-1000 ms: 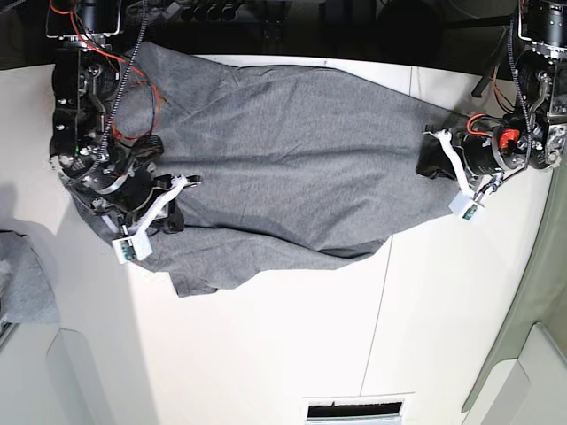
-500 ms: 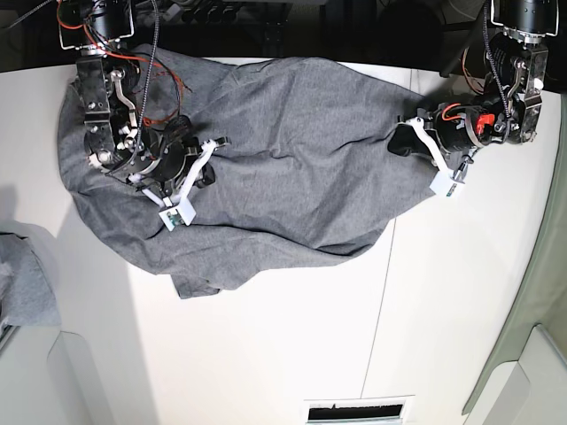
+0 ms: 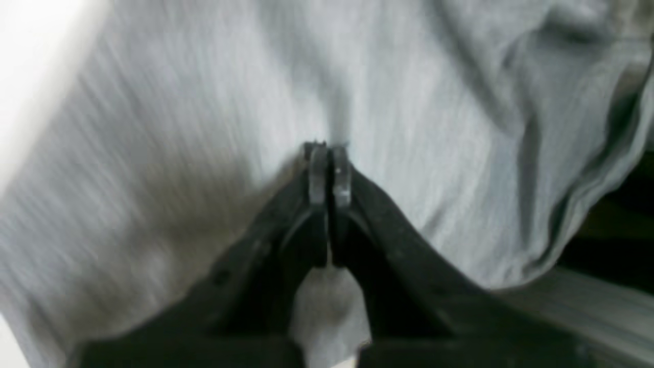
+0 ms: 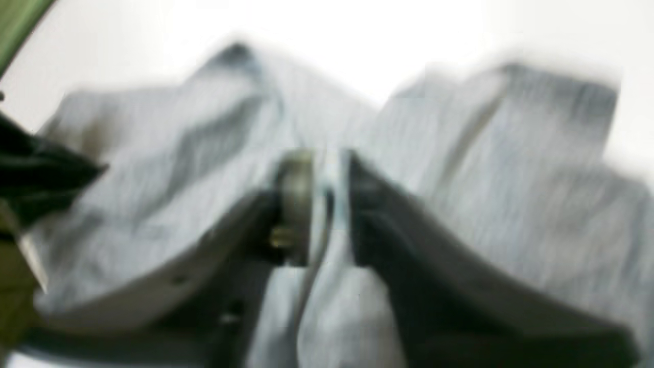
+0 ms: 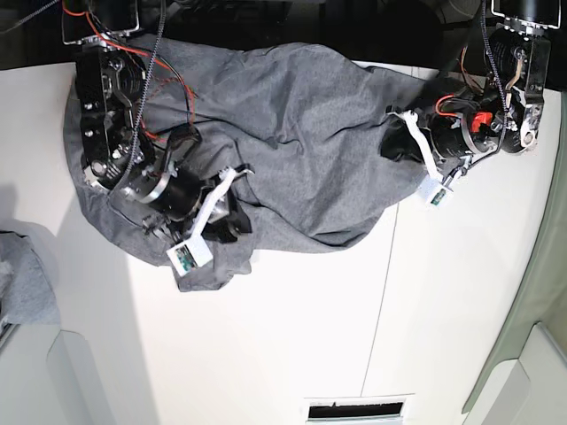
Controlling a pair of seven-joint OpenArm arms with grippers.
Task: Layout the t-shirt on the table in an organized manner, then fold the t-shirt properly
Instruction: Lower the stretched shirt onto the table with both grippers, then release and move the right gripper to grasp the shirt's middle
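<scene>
**Both grippers on the grey t-shirt**

The left gripper (image 3: 327,153) has its jaws pressed together, pinching a thin fold of the t-shirt (image 5: 301,142); cloth spreads out ahead of and to both sides of the jaws. The right gripper (image 4: 324,174) has its jaws slightly apart, with a ridge of shirt cloth lying between them; blur hides whether they press it. The shirt lies bunched on the white surface (image 5: 292,345), beneath both jaws.
</scene>
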